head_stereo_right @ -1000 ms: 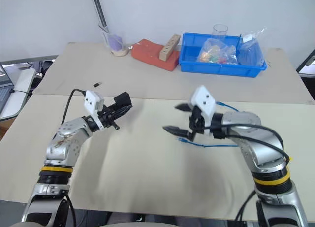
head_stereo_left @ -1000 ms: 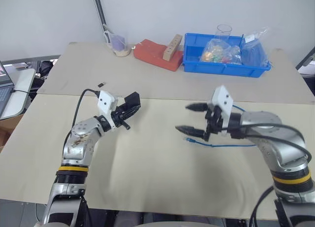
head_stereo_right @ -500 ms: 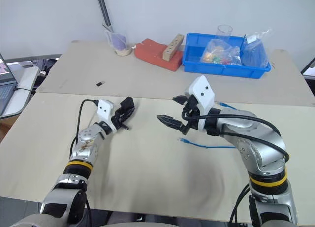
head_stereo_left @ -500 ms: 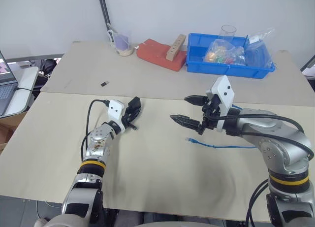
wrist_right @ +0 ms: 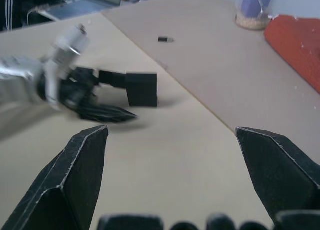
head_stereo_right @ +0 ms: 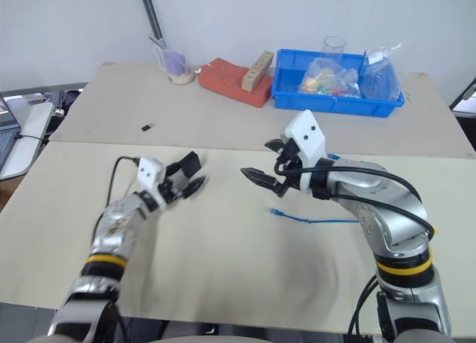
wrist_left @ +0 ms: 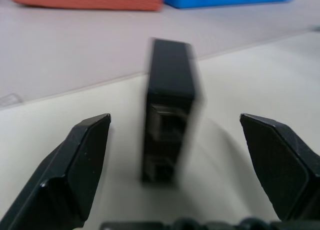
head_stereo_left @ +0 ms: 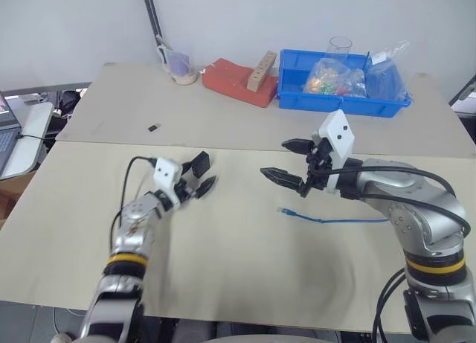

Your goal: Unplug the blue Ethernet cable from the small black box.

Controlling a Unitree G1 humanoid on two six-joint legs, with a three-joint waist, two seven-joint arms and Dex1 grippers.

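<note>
Between my left fingers [wrist_left: 82, 162], spread wide, the small black box [wrist_left: 170, 108] stands on edge on the table [head_stereo_left: 238, 246], touching neither pad as far as I can tell, its empty sockets facing me. I judge it light, rigid and smooth, easy to tip; I would take it by its flat sides. My right gripper [head_stereo_left: 286, 162] hangs open and holds nothing. Below and behind its fingertips the blue cable [head_stereo_left: 335, 219] lies loose on the table, well apart from the box, plug already out. It looks thin, limp and light; I'd pinch it near the plug.
</note>
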